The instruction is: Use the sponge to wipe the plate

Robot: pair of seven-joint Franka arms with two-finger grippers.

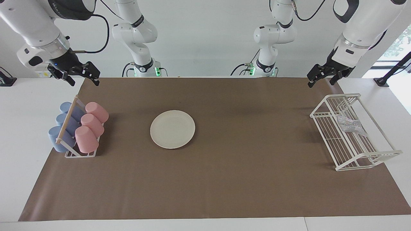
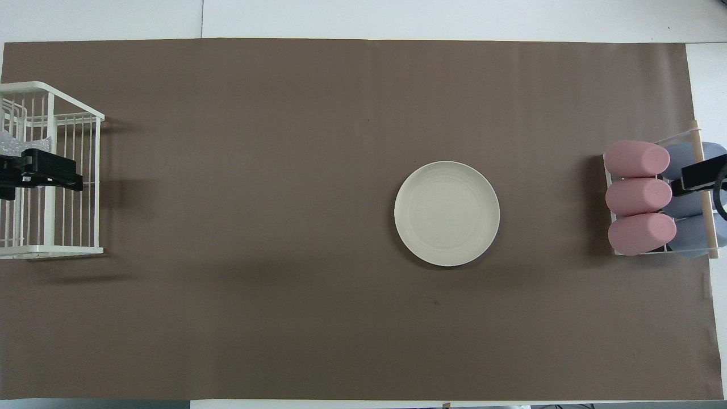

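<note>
Seeing both my grippers raised, jaws wide, empty: left gripper [image 1: 322, 78] over wire rack [image 1: 353, 134] holding sponge [image 1: 350, 125]; right gripper [image 1: 81, 75] by cups; plate [image 1: 172, 129] bare.

Bright, even, diffuse light from above in both views; no hard glare. Brown mat [image 1: 244, 179] reads matte, uniformly lit. Soft faint shadows only: a thin dark rim hugging the plate [image 1: 172, 129], a smudgy shadow on the mat beside the white wire rack [image 1: 351, 131], another beside the cup rack [image 2: 661, 199]. Daylight window blown out past the wire rack at the facing view's edge. Focus sharp throughout, no motion blur. Slight bowing of the mat's edges in the overhead view.
</note>
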